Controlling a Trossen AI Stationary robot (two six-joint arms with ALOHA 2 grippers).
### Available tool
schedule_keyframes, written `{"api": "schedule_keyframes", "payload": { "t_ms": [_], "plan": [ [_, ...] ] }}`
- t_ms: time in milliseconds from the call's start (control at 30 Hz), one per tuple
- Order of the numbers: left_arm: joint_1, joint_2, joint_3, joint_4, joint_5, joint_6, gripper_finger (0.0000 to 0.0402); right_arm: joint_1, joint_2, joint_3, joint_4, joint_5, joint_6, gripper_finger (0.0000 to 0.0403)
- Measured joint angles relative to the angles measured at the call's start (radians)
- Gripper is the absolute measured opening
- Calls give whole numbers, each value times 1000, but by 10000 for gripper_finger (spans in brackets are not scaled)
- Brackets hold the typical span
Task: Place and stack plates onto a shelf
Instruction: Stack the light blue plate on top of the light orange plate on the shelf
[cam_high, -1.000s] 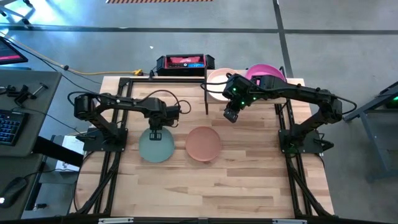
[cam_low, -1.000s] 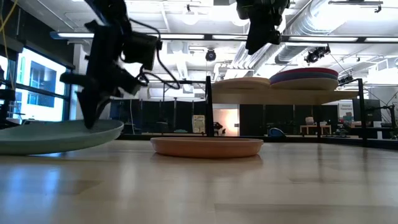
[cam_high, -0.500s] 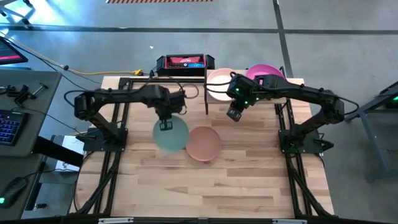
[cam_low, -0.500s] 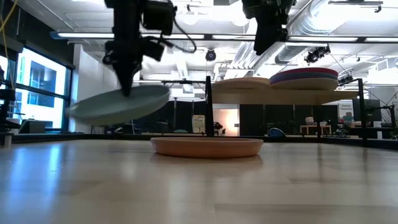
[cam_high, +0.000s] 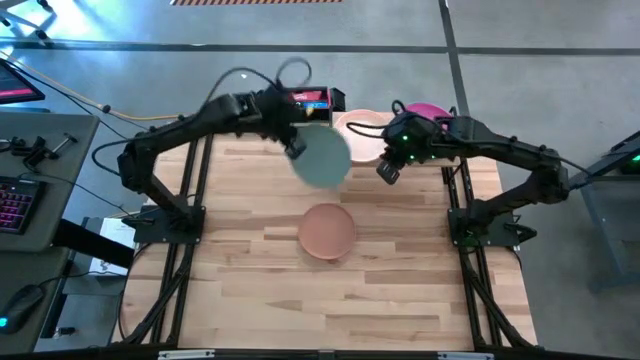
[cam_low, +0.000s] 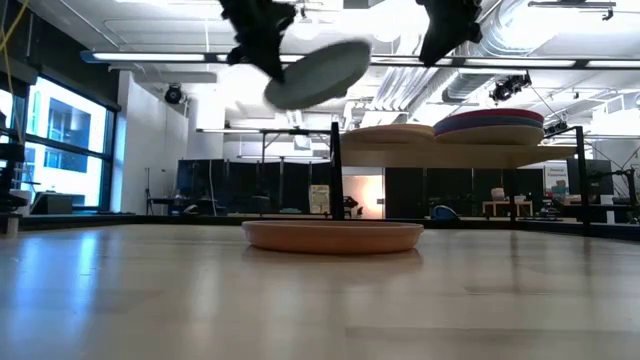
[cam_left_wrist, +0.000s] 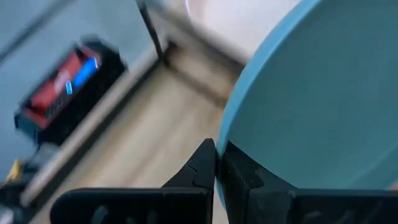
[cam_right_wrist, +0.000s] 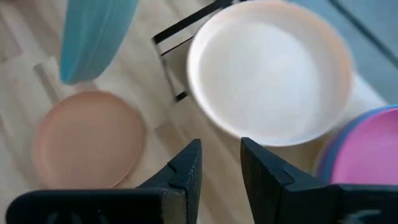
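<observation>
From above, the left gripper (cam_high: 293, 146) is clamped on the rim of the mint plate (cam_high: 322, 158), held in the air beside the shelf's black post (cam_high: 331, 160); the terracotta plate (cam_high: 327, 230) lies alone on the light-wood tabletop (cam_high: 400, 300), and a red-and-black box (cam_high: 305, 98) sits behind the table. The right gripper (cam_high: 386, 171) hovers by the cream plate (cam_high: 362, 135), jaws apart and empty. Level with the table, the mint plate (cam_low: 318, 73) hangs tilted above the shelf (cam_low: 460, 148), where the pink-topped stack (cam_low: 490, 126) rests; a bright workshop with ceiling lights lies beyond. The left wrist view shows fingers (cam_left_wrist: 205, 168) pinching the plate's edge. The right wrist view shows its fingers (cam_right_wrist: 186, 171) parted over the cream plate (cam_right_wrist: 267, 74).
</observation>
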Motion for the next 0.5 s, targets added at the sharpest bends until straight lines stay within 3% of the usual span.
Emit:
{"api": "schedule_keyframes", "payload": {
  "t_ms": [300, 500],
  "plan": [
    [78, 8, 42, 433, 1, -85, 1, 0, -28, 0, 51, 91, 1, 89],
    [96, 76, 42, 595, 33, -138, 1, -12, -28, 0, 61, 91, 19, 89]
  ]
}}
